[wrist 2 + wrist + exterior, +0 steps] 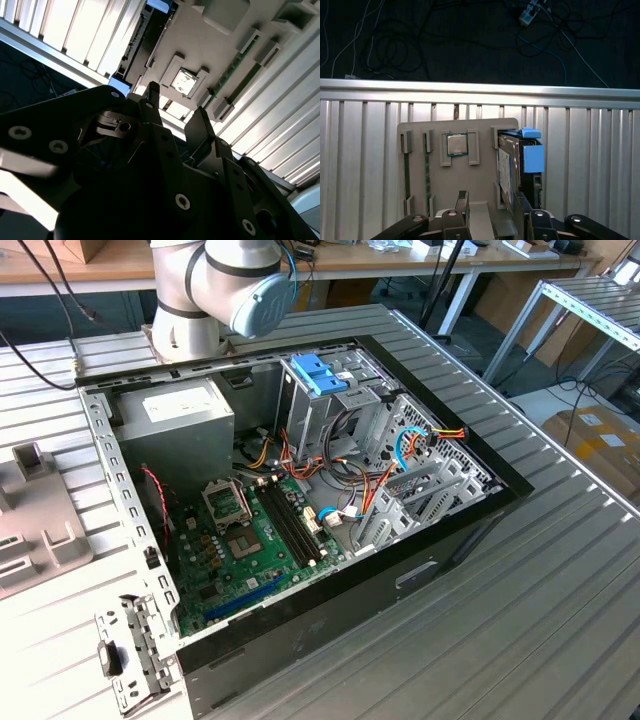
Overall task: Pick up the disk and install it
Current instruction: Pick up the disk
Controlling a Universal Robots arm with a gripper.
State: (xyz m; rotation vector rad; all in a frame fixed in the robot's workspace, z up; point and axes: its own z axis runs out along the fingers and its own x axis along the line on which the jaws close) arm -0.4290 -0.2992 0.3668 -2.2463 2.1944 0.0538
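The pincer [490, 207] is standing open, with its two black fingers apart and nothing between them. It is hanging over a grey holder tray [480, 175] that is lying on the slatted metal table [365, 150].

The disk [509, 165] is sitting in this tray, standing on its long edge in a slot at one end, with its light-blue carrier rail showing along the outer side. One fingertip [518, 200] is showing just beside the near end of the disk; whether it is touching, I cannot tell. The other fingertip is hanging over the bare middle of the tray.

A square processor chip [456, 145] is lying in the pocket beside the disk, and two thin memory sticks [426, 170] are lying in slots further along.

In the exterior view, an open computer case [420, 570] is lying on the table with its motherboard [250, 540] facing up. A blue plastic bracket [320, 375] is sitting on top of the metal drive cage inside it. The arm's base [215, 285] is standing behind the case.
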